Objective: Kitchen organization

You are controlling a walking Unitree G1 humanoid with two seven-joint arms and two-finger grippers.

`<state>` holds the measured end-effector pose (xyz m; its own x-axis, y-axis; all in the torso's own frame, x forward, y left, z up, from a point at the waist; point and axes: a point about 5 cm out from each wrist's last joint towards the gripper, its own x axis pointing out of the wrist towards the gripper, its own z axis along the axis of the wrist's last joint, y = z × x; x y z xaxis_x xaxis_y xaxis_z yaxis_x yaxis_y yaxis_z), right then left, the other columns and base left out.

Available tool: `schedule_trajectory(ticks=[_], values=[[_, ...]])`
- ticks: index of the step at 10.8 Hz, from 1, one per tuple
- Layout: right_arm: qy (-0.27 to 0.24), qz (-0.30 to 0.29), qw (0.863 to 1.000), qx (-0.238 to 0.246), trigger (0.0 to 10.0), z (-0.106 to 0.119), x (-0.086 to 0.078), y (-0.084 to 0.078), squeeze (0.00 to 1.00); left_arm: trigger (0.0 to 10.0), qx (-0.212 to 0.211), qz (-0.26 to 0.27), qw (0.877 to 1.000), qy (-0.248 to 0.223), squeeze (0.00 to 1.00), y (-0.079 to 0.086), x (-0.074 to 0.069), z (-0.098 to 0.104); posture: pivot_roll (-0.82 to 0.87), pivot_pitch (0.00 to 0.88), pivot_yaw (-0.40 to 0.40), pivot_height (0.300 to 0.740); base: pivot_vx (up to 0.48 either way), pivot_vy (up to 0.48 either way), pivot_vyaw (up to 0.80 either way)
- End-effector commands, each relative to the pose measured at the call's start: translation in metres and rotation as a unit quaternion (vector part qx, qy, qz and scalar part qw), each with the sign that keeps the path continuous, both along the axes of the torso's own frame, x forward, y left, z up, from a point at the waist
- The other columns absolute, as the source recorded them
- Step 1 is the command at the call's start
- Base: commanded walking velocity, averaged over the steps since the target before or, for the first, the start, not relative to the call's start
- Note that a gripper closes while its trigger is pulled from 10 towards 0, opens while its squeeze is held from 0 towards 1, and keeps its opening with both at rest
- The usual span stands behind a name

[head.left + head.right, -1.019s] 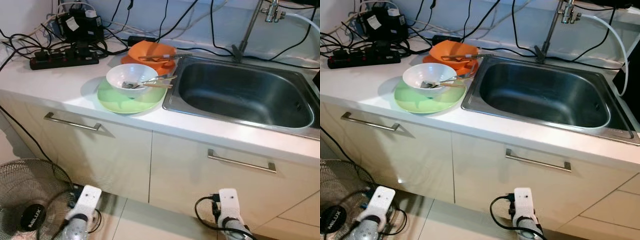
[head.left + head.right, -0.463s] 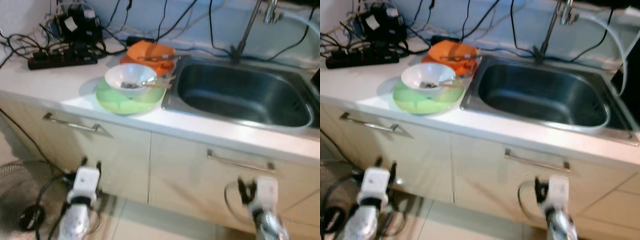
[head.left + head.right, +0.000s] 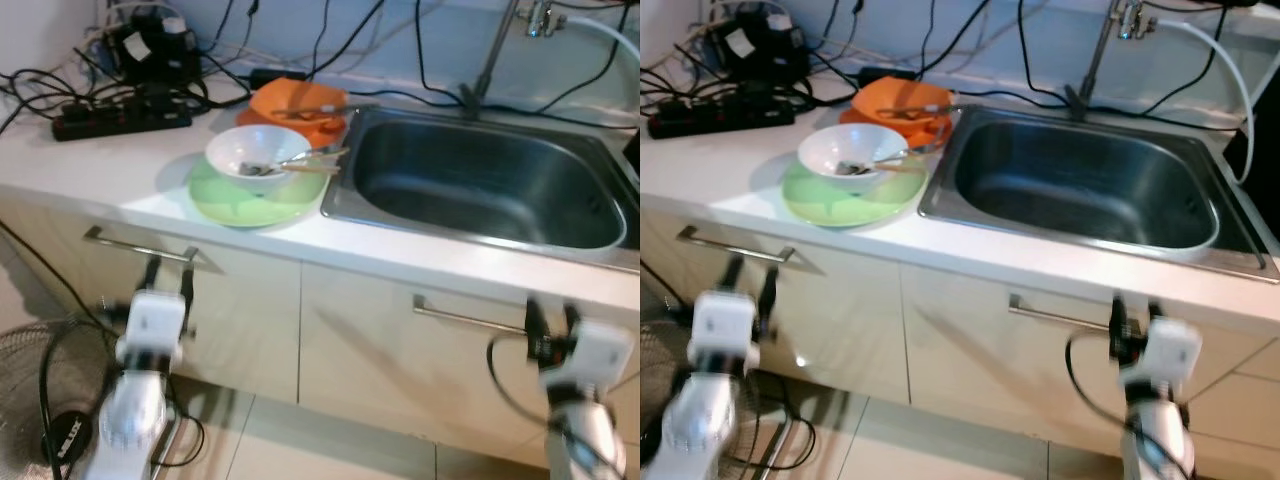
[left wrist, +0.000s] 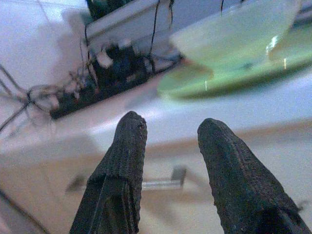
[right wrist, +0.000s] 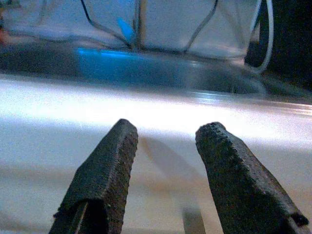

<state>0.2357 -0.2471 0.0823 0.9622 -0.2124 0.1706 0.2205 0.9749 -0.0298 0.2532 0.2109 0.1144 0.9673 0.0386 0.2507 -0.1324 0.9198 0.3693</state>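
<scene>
A white bowl (image 3: 255,155) with a spoon and chopsticks in it sits on a green plate (image 3: 240,205) on the white counter, left of the steel sink (image 3: 480,185). Behind it stands an orange bowl (image 3: 300,100) on an orange plate, with utensils across it. My left gripper (image 3: 168,275) is open and empty in front of the left cabinet handle, below the green plate (image 4: 219,78). My right gripper (image 3: 551,318) is open and empty by the right cabinet handle (image 3: 465,318), below the sink's front edge (image 5: 161,80).
A black power strip (image 3: 120,118) and a tangle of cables lie at the back left of the counter. The faucet (image 3: 495,55) rises behind the sink. A floor fan (image 3: 50,410) stands at the lower left, beside my left arm. Cabinet fronts are close ahead.
Both arms have risen from well below the counter top to the height of the cabinet handles. The right arm has also swung to the right.
</scene>
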Motion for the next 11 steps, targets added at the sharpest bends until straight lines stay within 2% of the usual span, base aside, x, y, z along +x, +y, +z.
schedule_trajectory(ticks=[1, 3, 4, 5, 6, 7, 8, 9, 11], values=[[-0.04, 0.008, 0.999, 0.004, 10.0, 0.024, 0.013, 0.005, 0.0, 10.0, 0.005, -0.013, 1.0, -0.026, 0.0, -0.005, 0.009, 0.02, 0.16, 0.016, -0.03, 0.74, 0.0, 0.0, 0.0], [-0.087, 0.044, 0.995, 0.007, 10.0, 0.061, 0.033, 0.021, 0.0, 10.0, -0.008, -0.034, 0.998, -0.057, 0.0, -0.021, 0.021, 0.044, 0.16, 0.008, -0.039, 0.74, 0.0, 0.0, 0.0], [-0.092, 0.067, 0.993, 0.022, 10.0, 0.072, 0.043, 0.035, 0.0, 10.0, -0.038, -0.055, 0.996, -0.063, 0.0, -0.037, 0.028, 0.053, 0.16, 0.0, -0.042, 0.74, 0.0, 0.0, 0.0], [-0.087, 0.081, 0.993, 0.025, 10.0, 0.074, 0.048, 0.041, 0.0, 10.0, -0.047, -0.064, 0.995, -0.063, 0.0, -0.044, 0.032, 0.055, 0.16, 0.0, -0.042, 0.74, 0.0, 0.0, 0.0], [-0.077, 0.11, 0.99, 0.032, 10.0, 0.075, 0.064, 0.056, 0.0, 10.0, -0.057, -0.091, 0.992, -0.065, 0.0, -0.062, 0.044, 0.059, 0.17, 0.0, -0.046, 0.74, 0.0, 0.0, 0.0], [-0.074, 0.126, 0.988, 0.048, 10.0, 0.078, 0.077, 0.067, 0.0, 10.0, -0.054, -0.106, 0.99, -0.072, 0.0, -0.073, 0.052, 0.064, 0.17, 0.0, -0.042, 0.74, 0.0, 0.0, 0.0], [-0.064, 0.174, 0.981, 0.061, 10.0, 0.086, 0.101, 0.096, 0.0, 10.0, -0.059, -0.123, 0.987, -0.085, 0.0, -0.091, 0.067, 0.075, 0.18, 0.0, -0.052, 0.74, 0.0, 0.0, 0.0], [-0.062, 0.185, 0.978, 0.074, 10.0, 0.089, 0.107, 0.106, 0.0, 10.0, -0.053, -0.13, 0.986, -0.09, 0.0, -0.096, 0.071, 0.078, 0.19, 0.0, -0.057, 0.74, 0.0, 0.0, 0.0], [-0.054, 0.204, 0.974, 0.078, 10.0, 0.086, 0.109, 0.122, 0.0, 10.0, -0.053, -0.127, 0.986, -0.094, 0.0, -0.095, 0.075, 0.081, 0.19, 0.0, -0.06, 0.74, 0.0, -0.272, 0.0]])
